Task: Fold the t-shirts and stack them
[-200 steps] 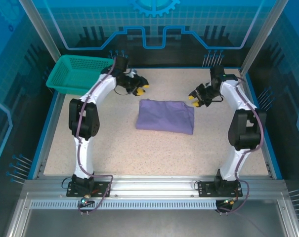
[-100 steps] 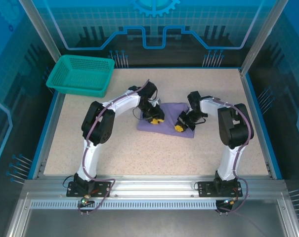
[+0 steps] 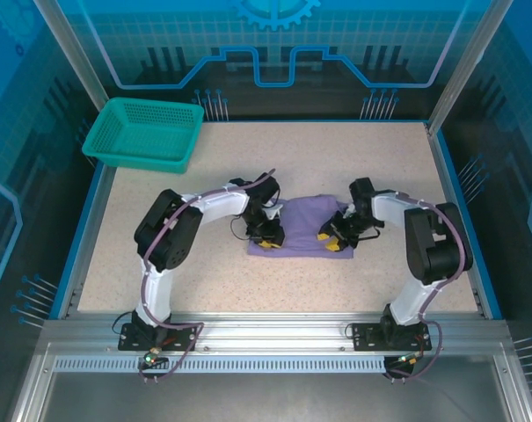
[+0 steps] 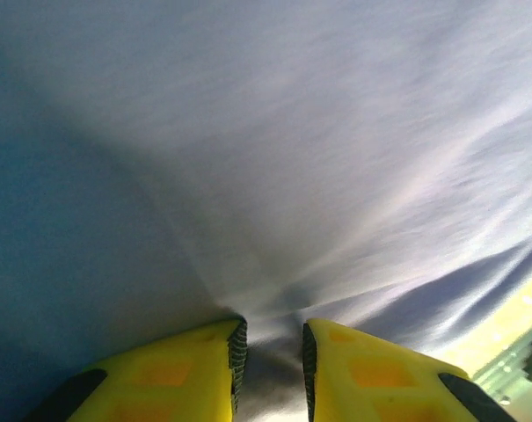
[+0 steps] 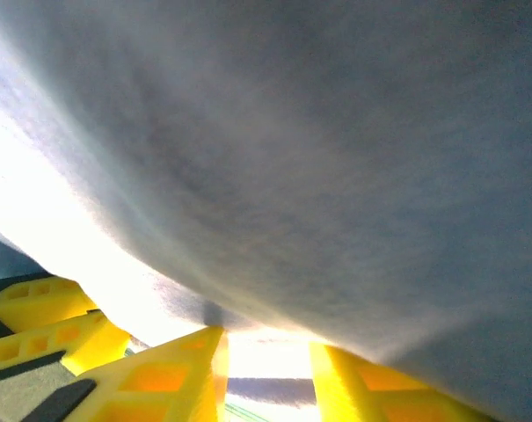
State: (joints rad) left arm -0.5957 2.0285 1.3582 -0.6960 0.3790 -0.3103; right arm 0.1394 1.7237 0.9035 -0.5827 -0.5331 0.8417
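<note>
Lavender t-shirt (image 3: 305, 218), already folded to a compact rectangle, lies at the centre of the table (image 3: 204, 290). The teal basket (image 3: 135, 158) stands well apart at 10 o'clock. Left gripper (image 3: 270, 240) sits at the shirt's 7 o'clock corner and right gripper (image 3: 334, 241) at its 5 o'clock corner. This symmetric hold probably serves to lift the near hem evenly for another fold. In the left wrist view, the yellow fingers (image 4: 186, 369) stand narrow, and creases converging into their gap show pinched cloth. In the right wrist view, the fingers (image 5: 173, 374) stand partly apart beneath draped fabric. Whether they grip it cannot be told.
</note>
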